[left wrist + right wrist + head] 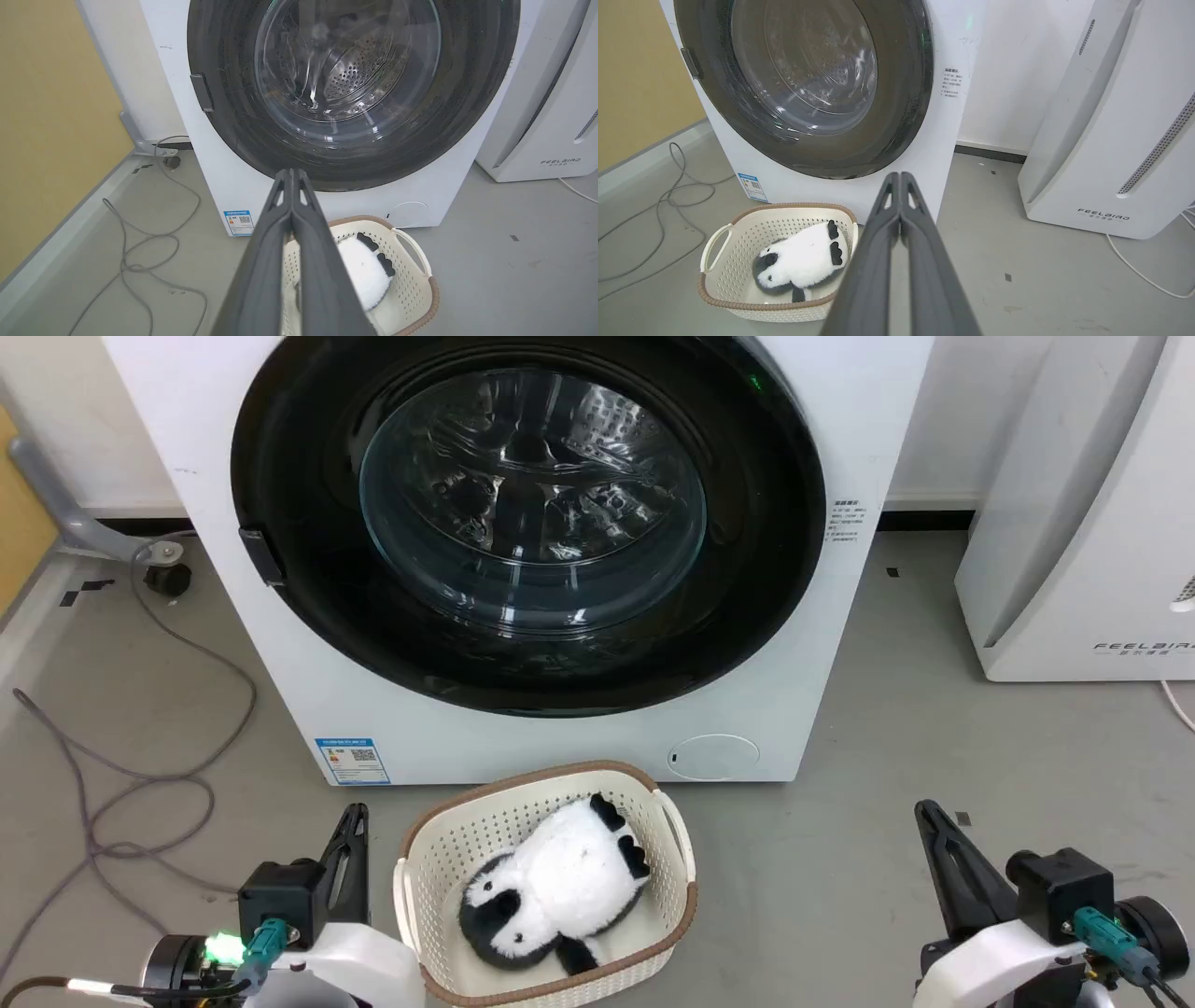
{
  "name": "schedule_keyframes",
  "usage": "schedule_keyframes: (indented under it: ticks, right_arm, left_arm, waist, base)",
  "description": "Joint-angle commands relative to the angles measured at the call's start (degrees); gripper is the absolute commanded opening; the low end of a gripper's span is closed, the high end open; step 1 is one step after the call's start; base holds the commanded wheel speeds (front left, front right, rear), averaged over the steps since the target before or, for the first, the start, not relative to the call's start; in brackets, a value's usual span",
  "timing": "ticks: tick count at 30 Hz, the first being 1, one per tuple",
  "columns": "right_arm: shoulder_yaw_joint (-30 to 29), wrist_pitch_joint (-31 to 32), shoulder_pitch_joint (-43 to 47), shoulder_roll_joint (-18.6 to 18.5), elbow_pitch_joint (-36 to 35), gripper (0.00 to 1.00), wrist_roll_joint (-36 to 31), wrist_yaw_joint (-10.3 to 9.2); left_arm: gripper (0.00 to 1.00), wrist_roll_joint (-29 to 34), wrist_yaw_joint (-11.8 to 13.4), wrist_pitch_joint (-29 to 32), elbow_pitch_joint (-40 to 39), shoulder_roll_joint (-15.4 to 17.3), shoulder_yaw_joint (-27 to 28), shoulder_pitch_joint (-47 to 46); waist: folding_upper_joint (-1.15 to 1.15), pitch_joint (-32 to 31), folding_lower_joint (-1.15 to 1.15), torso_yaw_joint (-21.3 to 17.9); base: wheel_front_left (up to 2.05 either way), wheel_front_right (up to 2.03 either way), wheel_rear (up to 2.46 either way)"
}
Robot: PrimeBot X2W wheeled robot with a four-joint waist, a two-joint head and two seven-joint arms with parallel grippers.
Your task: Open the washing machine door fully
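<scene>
The washing machine is a white front-loader standing straight ahead. Its door, a big round glossy black ring with a bulging glass window, lies flat against the front, with a small dark handle at its left edge. The door also faces the left wrist camera, and the door shows at the upper left of the right wrist view. My left gripper rests low at the lower left, fingers pressed together on nothing. My right gripper sits low at the lower right, its fingertips likewise shut and empty.
A cream basket holding a black-and-white plush toy stands on the floor just before the washer, between my grippers. A white FEELAIR appliance stands to the right. Grey cables loop over the floor at the left, by a yellow wall.
</scene>
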Motion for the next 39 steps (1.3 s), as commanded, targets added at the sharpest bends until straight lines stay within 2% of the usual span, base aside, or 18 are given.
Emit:
schedule_keyframes:
  ticks: [1,34,35,39]
  right_arm:
    - [0.03,0.02,-0.82,0.28,-0.21,0.0,-0.44,-0.05]
    - [0.03,0.02,-0.82,0.28,-0.21,0.0,-0.44,-0.05]
    - [0.01,-0.01,0.0,0.0,0.0,1.0,0.01,0.0]
    - [0.03,-0.04,0.05,-0.01,0.02,1.0,0.06,0.0]
  left_arm:
    - [0.0,0.16,0.16,0.02,-0.23,0.03,0.02,-0.9]
    - [0.0,0.16,0.16,0.02,-0.23,0.03,0.02,-0.9]
    - [1.0,0.0,0.0,-0.01,0.0,0.0,-0.01,0.0]
    - [1.0,-0.02,-0.01,-0.04,0.09,-0.01,-0.02,0.03]
  waist:
    - [0.0,0.0,0.0,0.0]
    - [0.0,0.0,0.0,0.0]
    - [0.0,0.0,0.0,0.0]
    - [0.0,0.0,0.0,0.0]
  base:
    - [0.0,0.0,0.0]
    - [0.0,0.0,0.0]
    - [0.0,0.0,0.0]
    - [0.0,0.0,0.0]
